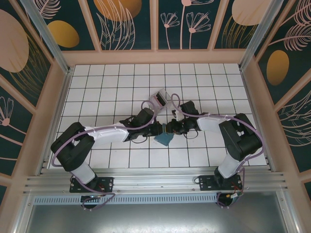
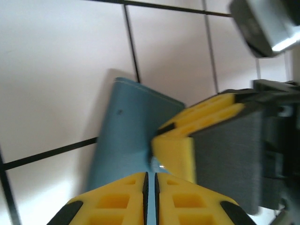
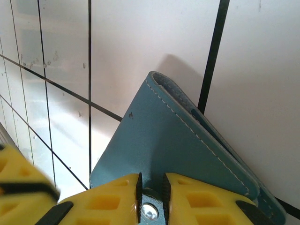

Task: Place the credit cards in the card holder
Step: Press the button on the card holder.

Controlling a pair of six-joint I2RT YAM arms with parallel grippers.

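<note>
Teal card holder, folded, is gripped from one side over the white tiles. Your left gripper is closed to a slit above the holder. Your right gripper pinches one edge between its fingers, just beside the left fingertips.

White tiled tabletop, floral wall panels
</note>
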